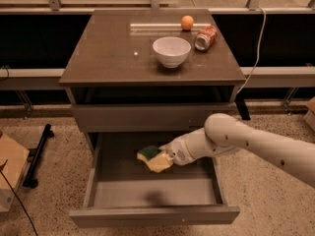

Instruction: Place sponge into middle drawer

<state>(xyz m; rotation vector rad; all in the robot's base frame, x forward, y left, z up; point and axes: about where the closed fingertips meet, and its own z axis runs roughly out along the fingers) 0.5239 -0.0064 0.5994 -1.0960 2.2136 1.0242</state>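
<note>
The middle drawer [152, 215] is pulled wide open below the closed drawer above it, and its pale grey floor shows. The white arm reaches in from the right over the drawer. My gripper [165, 157] is at the arm's left end, above the drawer's back half. It is shut on the sponge [152, 159], whose dark green top faces up and left with the yellow foam below. The sponge hangs above the drawer floor, and a dark shadow lies under it near the drawer's front.
A white bowl [171, 51], an orange [187, 22] and a tipped red can [205, 37] stand on the cabinet top [108, 58]. A cardboard box [10, 173] and a black stand [37, 156] are on the floor at the left.
</note>
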